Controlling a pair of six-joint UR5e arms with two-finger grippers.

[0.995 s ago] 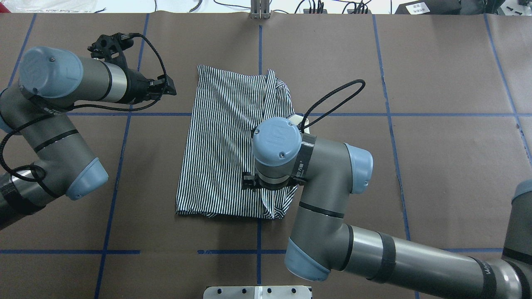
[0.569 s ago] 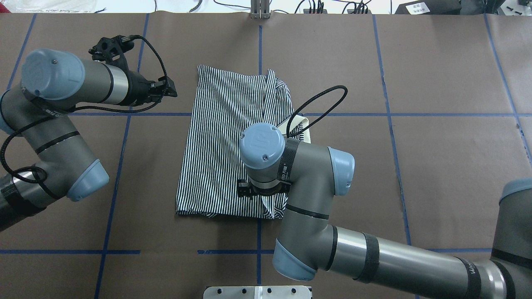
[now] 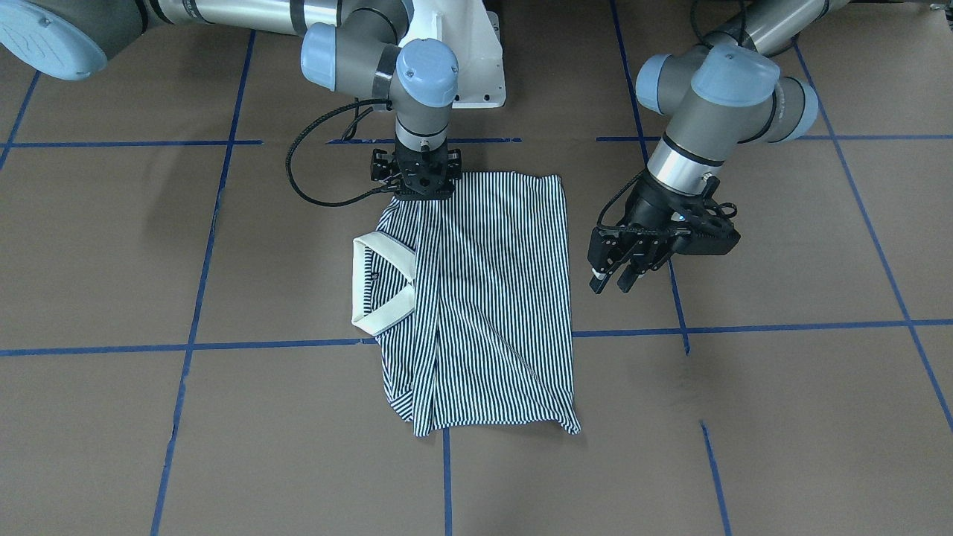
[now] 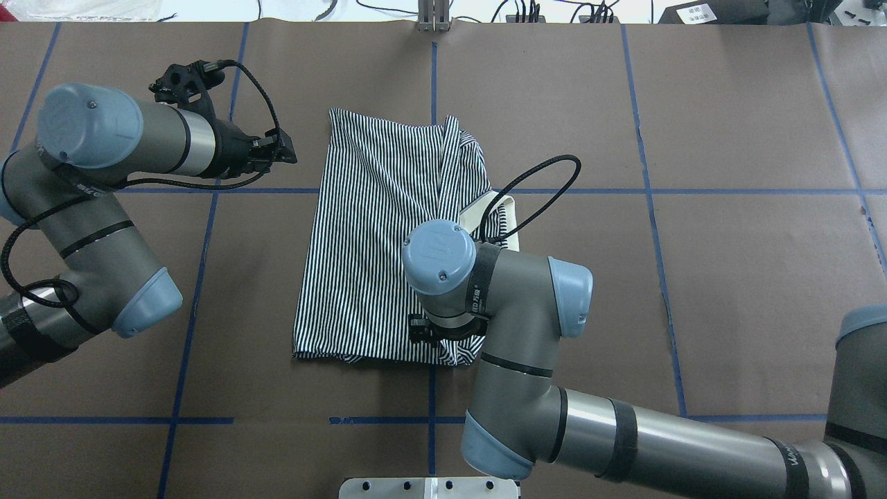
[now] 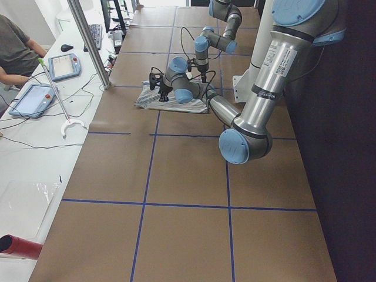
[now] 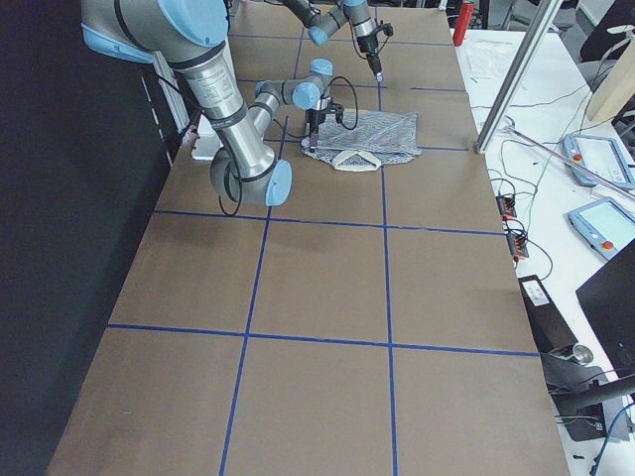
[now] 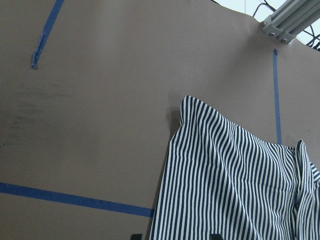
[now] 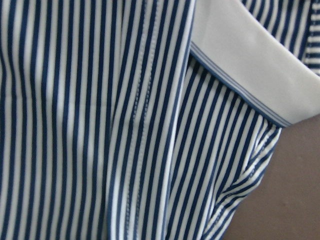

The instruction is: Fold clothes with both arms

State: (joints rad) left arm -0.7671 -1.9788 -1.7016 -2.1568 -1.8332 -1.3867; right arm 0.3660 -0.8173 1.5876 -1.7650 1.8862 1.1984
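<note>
The polo shirt lies mid-desk, already narrowed to a rough rectangle, but its cream collar juts past the edge on my right and the far hem is rumpled, so I judge the crosswise folds and some tidying are left. My right tool is down on the shirt's near edge, and I cannot tell whether it is clenched on cloth; my left tool hangs released just beside the left long edge, not touching it. Open desk surrounds the shirt, giving both arms room to move.
</note>
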